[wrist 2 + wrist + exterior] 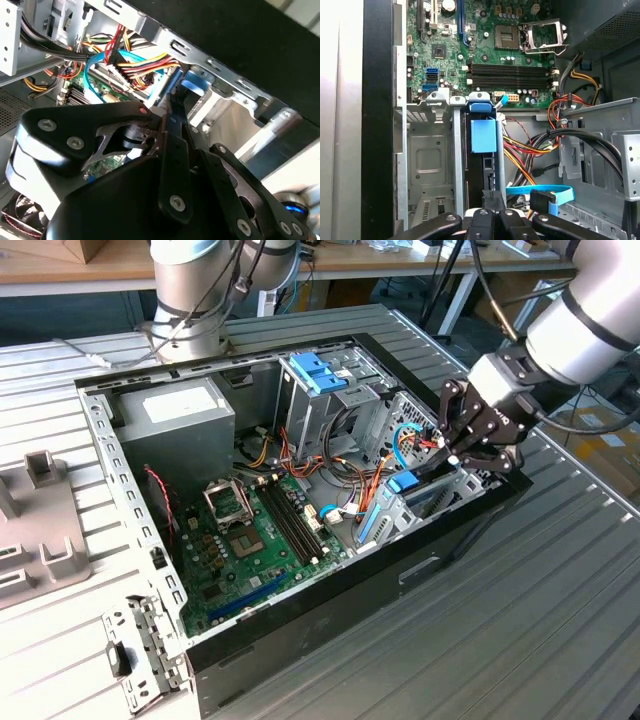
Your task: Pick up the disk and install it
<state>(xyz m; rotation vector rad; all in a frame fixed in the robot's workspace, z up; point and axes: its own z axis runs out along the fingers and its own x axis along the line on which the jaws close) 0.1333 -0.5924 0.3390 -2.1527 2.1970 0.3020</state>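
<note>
A: Where is the disk (pixel 402 483), the flat dark hard drive framed by bright blue plastic rails, to be found?

B: It is seen right of centre in the exterior view. It is stood on edge in the grey metal drive bay (pixel 432 160) of the open black computer case (pixel 330 600), with its blue end tab turned towards the green motherboard (pixel 250 540).

A: And the black gripper (pixel 493 197)?

B: At lower centre in the first wrist view its fingers are seen drawn together at the disk's edge. Whether that edge is pinched between them cannot be told.

A: How much is judged done?

B: The pick-up is judged complete, and the disk is entered into its slot. Full seating cannot be confirmed, and the gripper is not yet drawn clear.
</note>
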